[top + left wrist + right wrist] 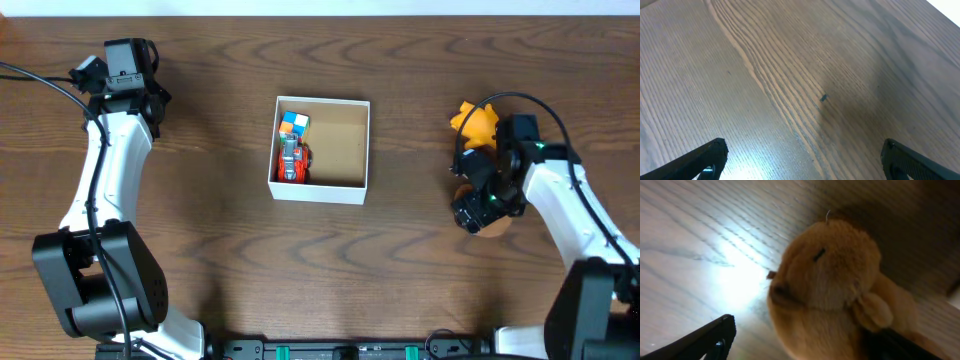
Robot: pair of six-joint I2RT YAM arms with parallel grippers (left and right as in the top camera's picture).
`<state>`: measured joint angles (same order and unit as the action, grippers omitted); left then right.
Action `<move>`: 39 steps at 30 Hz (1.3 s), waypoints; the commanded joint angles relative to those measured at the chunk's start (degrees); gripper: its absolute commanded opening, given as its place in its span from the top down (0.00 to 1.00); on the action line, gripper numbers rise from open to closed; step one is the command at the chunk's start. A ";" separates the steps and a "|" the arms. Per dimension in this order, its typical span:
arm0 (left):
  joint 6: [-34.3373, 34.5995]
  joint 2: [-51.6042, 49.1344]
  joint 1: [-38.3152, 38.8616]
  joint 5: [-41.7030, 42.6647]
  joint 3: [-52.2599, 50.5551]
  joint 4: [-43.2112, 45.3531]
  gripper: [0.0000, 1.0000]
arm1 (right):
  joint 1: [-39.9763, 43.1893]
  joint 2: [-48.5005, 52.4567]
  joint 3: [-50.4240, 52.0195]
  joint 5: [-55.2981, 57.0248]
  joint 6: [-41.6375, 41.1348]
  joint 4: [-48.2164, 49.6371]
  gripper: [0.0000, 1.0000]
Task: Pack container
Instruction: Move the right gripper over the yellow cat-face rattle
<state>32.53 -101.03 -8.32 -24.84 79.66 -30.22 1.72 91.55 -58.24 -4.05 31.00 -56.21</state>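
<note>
Only the right wrist view shows the brown plush's (840, 290) face, between the right end effector's (805, 340) parted, released fingers. The left end effector (801, 152) gapes above the desk (790, 60). The container (320, 192) sits mid-desk, square, mouth upward.

Two arms of one make. On the left arm (95, 190), long white shells with rounded edges between bulky black joint housings; biggest black block (98, 282) toward the near edge of the desk. At its wrist a black camera box (128, 62), with a thin black cable (40, 77) running off past the desk's left edge. On the right arm (570, 205), the same white shells and black joints, a looping black cable (520, 95) over the wrist, and small green lights (541, 149) on the dark housing. On the left gripper (800, 160) and right gripper (800, 342), matt black, flat-sided fingers (700, 161), each with a small pale fitting low on the inner face.
</note>
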 commanded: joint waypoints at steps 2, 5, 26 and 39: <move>-0.72 1.44 -0.13 -1.16 1.31 -0.15 0.02 | 0.15 3.91 -0.57 0.17 1.01 0.20 0.27; -0.72 1.44 -0.13 -1.18 1.31 -0.15 0.02 | 0.15 4.48 -0.57 0.15 0.96 0.28 0.68; -0.72 1.44 -0.13 -1.18 1.31 -0.15 0.02 | 0.13 4.35 -14.36 -2.03 0.31 1.33 0.01; -0.72 1.44 -0.13 -1.16 1.31 -0.15 0.02 | 7.04 4.48 -18.84 9.86 -24.79 0.17 0.01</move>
<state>32.56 -101.03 -8.32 -24.84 79.66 -30.20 6.44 95.53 -77.52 3.29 13.26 -55.79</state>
